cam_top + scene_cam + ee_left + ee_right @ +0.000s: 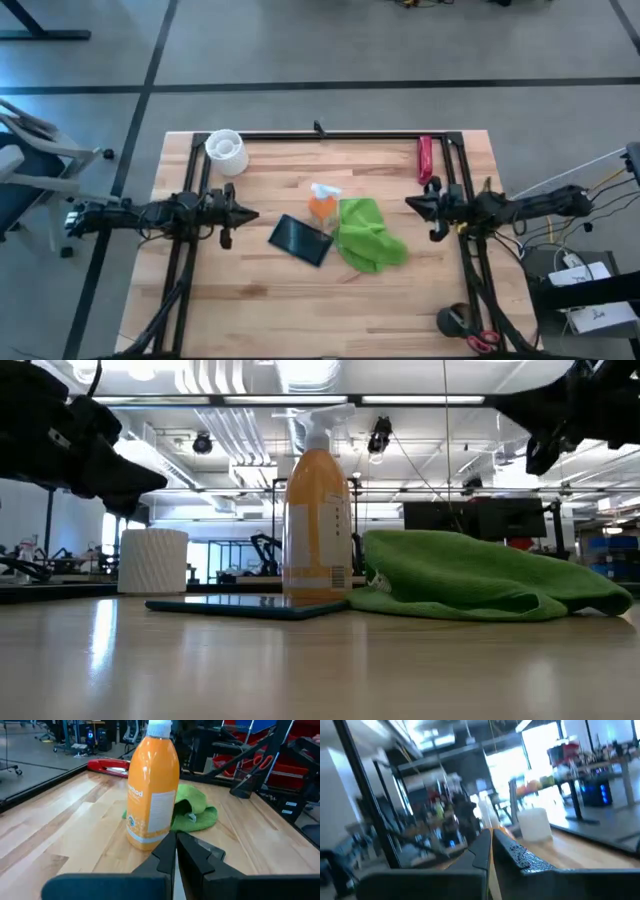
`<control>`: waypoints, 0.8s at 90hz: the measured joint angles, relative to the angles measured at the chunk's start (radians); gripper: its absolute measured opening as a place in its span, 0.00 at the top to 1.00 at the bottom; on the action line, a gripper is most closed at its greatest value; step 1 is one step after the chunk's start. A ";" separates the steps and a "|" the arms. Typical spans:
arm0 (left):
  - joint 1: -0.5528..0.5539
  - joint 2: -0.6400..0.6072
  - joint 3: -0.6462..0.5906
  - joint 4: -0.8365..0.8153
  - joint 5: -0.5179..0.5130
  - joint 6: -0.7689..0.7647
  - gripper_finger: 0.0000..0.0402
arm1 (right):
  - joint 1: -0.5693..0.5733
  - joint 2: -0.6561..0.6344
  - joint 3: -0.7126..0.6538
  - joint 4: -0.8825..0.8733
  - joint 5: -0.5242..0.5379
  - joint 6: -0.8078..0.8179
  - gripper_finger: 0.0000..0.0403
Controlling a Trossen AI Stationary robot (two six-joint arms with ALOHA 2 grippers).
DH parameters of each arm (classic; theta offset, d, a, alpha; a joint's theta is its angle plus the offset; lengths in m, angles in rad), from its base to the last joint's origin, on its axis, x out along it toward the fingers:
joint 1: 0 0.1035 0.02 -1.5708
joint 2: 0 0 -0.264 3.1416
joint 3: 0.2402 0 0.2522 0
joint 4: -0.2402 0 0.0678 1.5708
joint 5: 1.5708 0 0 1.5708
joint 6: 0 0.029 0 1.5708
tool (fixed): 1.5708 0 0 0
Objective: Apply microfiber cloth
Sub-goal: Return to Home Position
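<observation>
Closest to the low camera, the dark tablet (240,606) lies flat mid-table, with the orange bottle (318,525) just behind it. Beside both, toward the table's right edge, the microfiber cloth (368,235) sits bunched. It looks soft and light, best pinched at a raised fold. The left gripper (245,213) and right gripper (412,203) hover closed and empty.

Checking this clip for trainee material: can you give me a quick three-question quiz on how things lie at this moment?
1. True or false: the right claw grips the microfiber cloth.
2. Which stands closest to the cloth? A) white cup B) orange bottle C) red tool
3. Fill in: the cloth lies on the dark tablet's ___ arm side.
Key: 1 false, it and the left claw both hover shut, off the cloth; 2 B; 3 right.
</observation>
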State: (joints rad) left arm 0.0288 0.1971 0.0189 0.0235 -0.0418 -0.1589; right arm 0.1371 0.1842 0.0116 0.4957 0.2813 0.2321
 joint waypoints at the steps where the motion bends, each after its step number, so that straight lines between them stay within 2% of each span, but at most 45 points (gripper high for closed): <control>1: 0.000 0.001 0.000 0.000 0.000 0.000 1.00 | 0.000 -0.007 0.000 0.000 0.000 0.000 1.00; 25: 0.000 0.026 0.000 0.000 0.000 0.000 1.00 | 0.000 -0.184 0.000 0.000 0.000 0.000 1.00; 52: 0.000 0.042 0.001 0.001 0.000 0.000 1.00 | 0.000 -0.185 -0.001 0.025 0.001 -0.016 1.00; 59: 0.000 0.043 0.001 0.000 0.000 0.000 1.00 | 0.000 -0.185 -0.001 -0.059 -0.027 -0.009 1.00; 72: 0.000 0.049 0.001 -0.002 0.000 0.000 1.00 | 0.000 -0.184 -0.001 -0.337 -0.120 0.011 1.00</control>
State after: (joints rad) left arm 0.0288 0.2462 0.0200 0.0213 -0.0418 -0.1587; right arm 0.1371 -0.0002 0.0109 0.1592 0.1614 0.2430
